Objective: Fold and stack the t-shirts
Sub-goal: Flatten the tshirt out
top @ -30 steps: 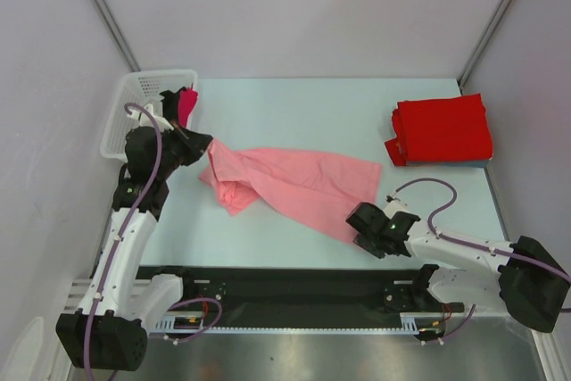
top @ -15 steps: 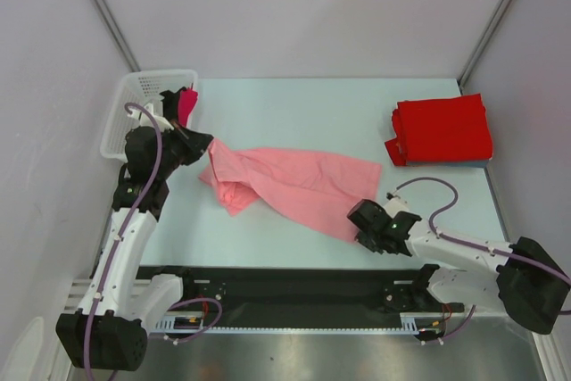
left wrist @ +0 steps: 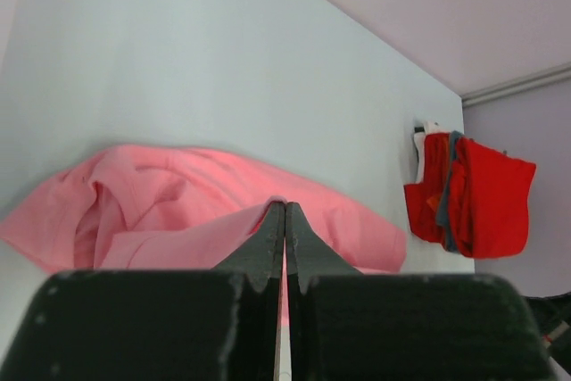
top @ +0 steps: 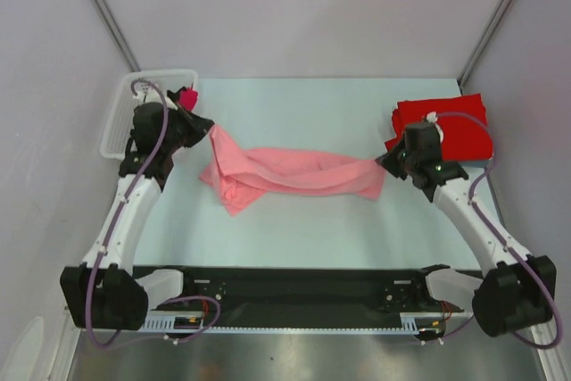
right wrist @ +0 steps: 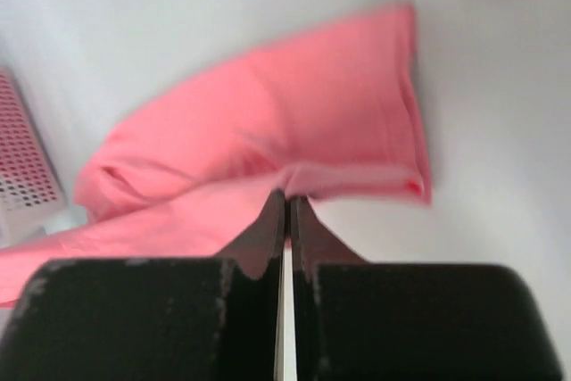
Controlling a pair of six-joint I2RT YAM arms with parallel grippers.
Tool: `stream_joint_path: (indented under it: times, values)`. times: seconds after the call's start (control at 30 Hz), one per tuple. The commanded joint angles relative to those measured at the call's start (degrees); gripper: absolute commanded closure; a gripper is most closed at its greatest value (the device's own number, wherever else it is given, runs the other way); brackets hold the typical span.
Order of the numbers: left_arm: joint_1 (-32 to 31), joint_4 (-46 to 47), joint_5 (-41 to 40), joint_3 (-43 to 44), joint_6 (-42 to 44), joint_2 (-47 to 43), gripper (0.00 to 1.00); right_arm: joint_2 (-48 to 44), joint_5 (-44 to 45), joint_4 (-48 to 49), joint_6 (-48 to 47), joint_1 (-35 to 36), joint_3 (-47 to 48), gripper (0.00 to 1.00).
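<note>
The salmon pink t-shirt (top: 294,174) hangs stretched between both grippers over the middle of the table, its lower part still resting on the surface. My left gripper (top: 211,128) is shut on its left end; the wrist view shows the cloth (left wrist: 178,211) pinched at the fingertips (left wrist: 270,220). My right gripper (top: 384,164) is shut on its right end, cloth (right wrist: 294,140) pinched at the fingertips (right wrist: 277,207). A folded stack of red t-shirts (top: 451,127) lies at the far right, partly behind the right arm, and shows in the left wrist view (left wrist: 477,194).
A white lattice basket (top: 120,118) stands at the far left with a bit of red cloth (top: 188,97) at its rim; its corner shows in the right wrist view (right wrist: 22,167). Grey walls close in the table on three sides.
My right gripper has risen from the near edge of the shirt to the far right, carrying the shirt's end with it. My left gripper shifted slightly. The shirt is now stretched into a band.
</note>
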Motion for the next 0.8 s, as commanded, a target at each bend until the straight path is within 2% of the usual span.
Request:
stream_joint_path:
  times: [0.0,0.07,0.2,0.27,0.3,0.4,0.57,0.77]
  values:
    - [0.9,0.5,-0.3,12.0,-0.9,5.6,1.00,5.8,-15.4,6.8,-11.8,-6.1,12.9,1.00]
    - [1.0,-3.6,-0.1,21.6,0.2,7.9,1.00,9.0,-18.7,4.5,-12.5,-8.4,21.6,1.00]
    - [2.1,-11.3,-0.1,37.3,2.0,11.1,1.00,9.0,-27.6,3.1,-12.4,-14.3,32.6,1.00]
    - [5.1,-14.5,1.5,44.7,2.0,11.6,1.00,8.2,-28.8,1.1,-12.1,-16.6,37.4,1.00]
    - [5.8,-15.2,2.6,46.9,1.9,11.3,1.00,7.3,-29.3,0.4,-12.2,-16.6,42.1,1.00]
    - [7.7,-16.4,6.7,52.4,1.7,8.5,1.00,3.7,-30.3,-1.5,-11.8,-19.3,48.0,1.00]
    - [7.8,-17.9,3.7,54.1,2.9,-3.0,1.00,-7.2,-29.0,2.0,-10.9,-19.5,46.8,1.00]
    - [7.8,-22.5,-1.3,61.5,4.2,-8.6,1.00,-17.2,-23.5,1.4,-11.6,-19.5,48.9,1.00]
